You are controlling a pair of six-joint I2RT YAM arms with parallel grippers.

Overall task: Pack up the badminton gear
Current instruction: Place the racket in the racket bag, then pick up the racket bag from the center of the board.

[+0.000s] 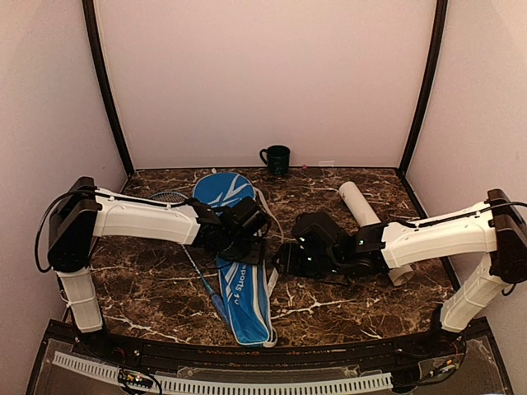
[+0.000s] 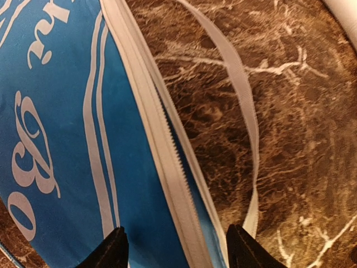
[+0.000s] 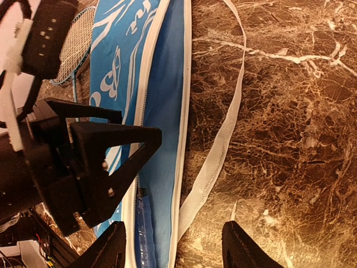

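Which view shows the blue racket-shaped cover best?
Top external: the blue racket-shaped cover with white lettering shows nearly end to end, the left arm crossing its middle. Left wrist: only zipper edge and lettering. Right wrist: a partial strip beside the white strap.

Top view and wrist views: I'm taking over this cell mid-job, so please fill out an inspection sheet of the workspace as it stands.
Surface: brown marble-pattern table.
Job's things: blue cover lies lengthwise at centre; one racket along its left edge, partly hidden; white tube on the right, partly under the right arm; shuttlecocks, nothing seen.
Clutter: dark green mug by the back wall.
Grippers: left gripper open over the cover's zip edge; right gripper open over the cover's edge and white strap.
Cables: black cable looped at the left arm's shoulder.
Surroundings: plain pale walls, black corner posts.
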